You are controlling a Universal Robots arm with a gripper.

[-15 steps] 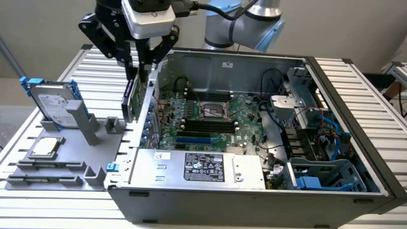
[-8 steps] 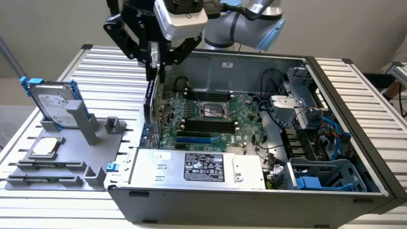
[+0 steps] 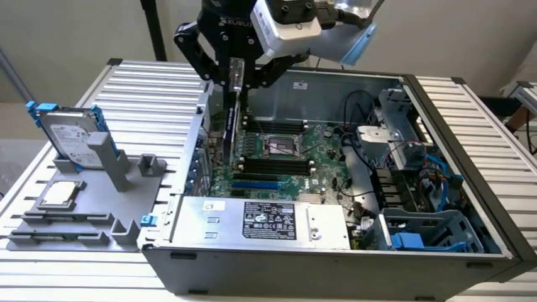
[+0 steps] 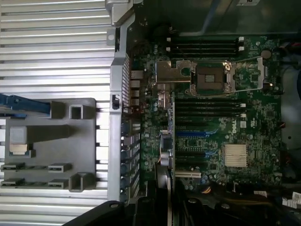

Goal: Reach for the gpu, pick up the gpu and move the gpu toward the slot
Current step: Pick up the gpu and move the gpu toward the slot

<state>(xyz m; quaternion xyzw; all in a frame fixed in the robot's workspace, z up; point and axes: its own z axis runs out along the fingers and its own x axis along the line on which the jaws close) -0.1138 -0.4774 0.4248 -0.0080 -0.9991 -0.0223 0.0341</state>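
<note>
The gpu (image 3: 231, 119) hangs upright and shows edge-on as a thin dark card. My gripper (image 3: 236, 74) is shut on its top edge. The card hangs inside the open computer case (image 3: 336, 264), over the side of the green motherboard (image 3: 281, 165) towards the exterior view's left, close to the case's rear wall. Blue expansion slots (image 3: 256, 185) lie nearer the front of the board, and the card's lower end is above the board. In the wrist view the gpu (image 4: 164, 155) runs as a narrow strip from my gripper (image 4: 157, 207) over the motherboard (image 4: 225, 117), beside the blue slot (image 4: 190, 134).
On the exterior view's left a grey fixture (image 3: 84, 211) holds a silver hard drive with blue rails (image 3: 71, 135) and a small square processor chip (image 3: 60, 194). A power supply (image 3: 268, 220) fills the case front. Cables and a blue drive cage (image 3: 419, 233) crowd the right side.
</note>
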